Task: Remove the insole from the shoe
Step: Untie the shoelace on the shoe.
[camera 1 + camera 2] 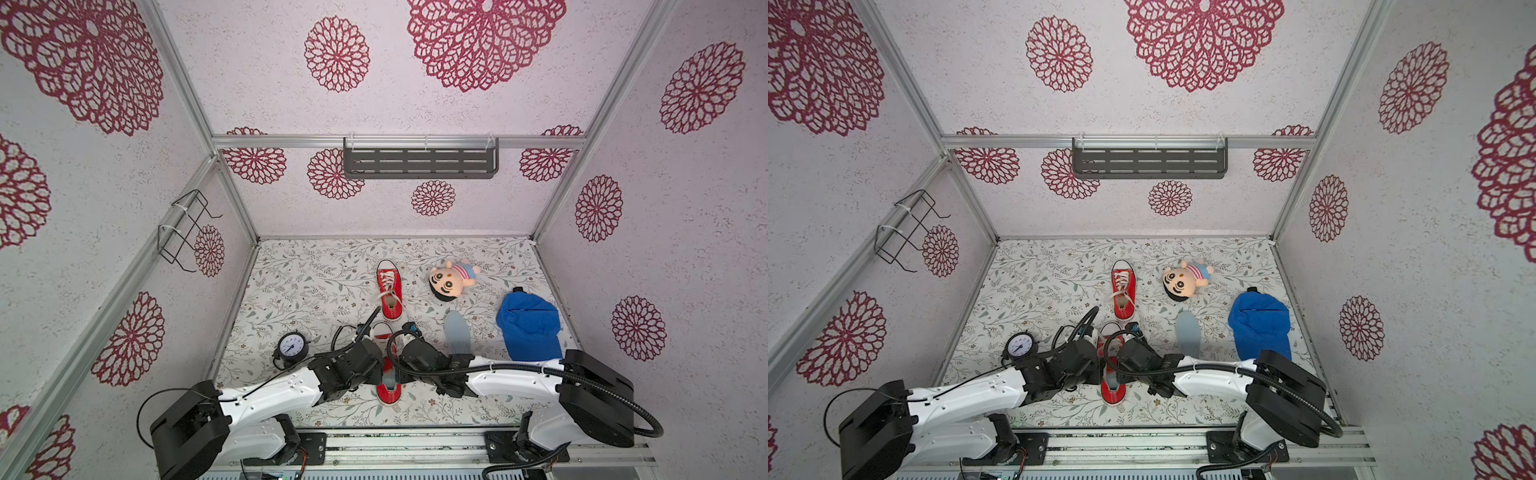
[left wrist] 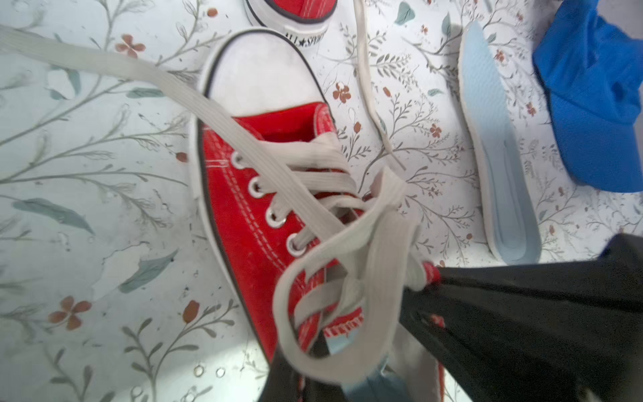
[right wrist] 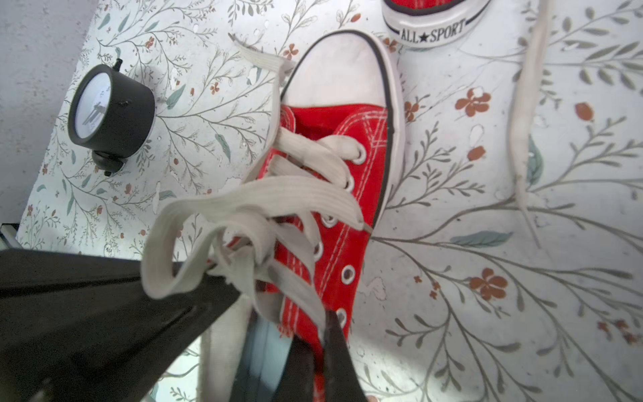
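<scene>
Floral table (image 1: 311, 291); left claw (image 1: 383, 372) closed; right claw (image 3: 320, 355) gripping shoe (image 3: 348, 167); right-wrist clock (image 3: 104, 108), left-wrist cap (image 2: 598, 104).

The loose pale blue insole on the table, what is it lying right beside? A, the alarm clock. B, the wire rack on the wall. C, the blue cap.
C: in both top views the loose insole lies flat on the table just beside the blue cap.
</scene>
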Tool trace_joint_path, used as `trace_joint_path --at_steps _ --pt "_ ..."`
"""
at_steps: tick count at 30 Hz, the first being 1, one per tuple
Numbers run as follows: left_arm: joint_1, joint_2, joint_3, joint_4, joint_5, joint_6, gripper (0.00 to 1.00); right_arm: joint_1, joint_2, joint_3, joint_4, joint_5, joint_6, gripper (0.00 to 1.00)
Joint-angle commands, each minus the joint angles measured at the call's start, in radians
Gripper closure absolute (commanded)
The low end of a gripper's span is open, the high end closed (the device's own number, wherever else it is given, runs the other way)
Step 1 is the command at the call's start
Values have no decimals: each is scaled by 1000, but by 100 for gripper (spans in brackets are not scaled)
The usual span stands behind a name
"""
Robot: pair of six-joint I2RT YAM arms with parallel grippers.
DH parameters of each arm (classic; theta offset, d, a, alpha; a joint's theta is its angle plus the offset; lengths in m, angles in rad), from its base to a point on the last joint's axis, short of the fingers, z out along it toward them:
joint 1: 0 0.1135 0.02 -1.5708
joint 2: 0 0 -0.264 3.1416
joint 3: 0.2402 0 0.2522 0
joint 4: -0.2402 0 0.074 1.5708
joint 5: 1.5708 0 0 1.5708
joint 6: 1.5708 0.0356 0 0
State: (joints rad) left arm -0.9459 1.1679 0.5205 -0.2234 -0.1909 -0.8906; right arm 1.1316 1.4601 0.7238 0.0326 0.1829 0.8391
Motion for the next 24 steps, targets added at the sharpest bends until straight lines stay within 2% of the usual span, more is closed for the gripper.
trace_joint_path --at_steps 1,5,8,10,12,16,22,24 --pt "60 -81 -58 -85 -115 -36 100 -38 -95 -38 -232 168 45 100" --pt "138 -181 -139 -102 -78 -71 100 -97 -152 -115 -374 226 84 100" --pt "187 -260 -195 -101 -58 -82 100 -144 -197 -189 -382 212 95 100" --pt "205 -299 -216 -69 -34 -63 100 -151 -221 -220 -331 181 64 100" --pt "205 -323 -230 0 4 -40 100 -150 -243 -247 -185 94 -8 100" --pt "204 -304 -236 122 89 -6 100 -150 -228 -273 72 -53 -93 100" --pt "196 -192 -205 252 193 37 100 -141 -138 -216 123 -106 -233 100" --pt "182 -151 -193 295 215 38 100 -137 -123 -205 126 -107 -282 89"
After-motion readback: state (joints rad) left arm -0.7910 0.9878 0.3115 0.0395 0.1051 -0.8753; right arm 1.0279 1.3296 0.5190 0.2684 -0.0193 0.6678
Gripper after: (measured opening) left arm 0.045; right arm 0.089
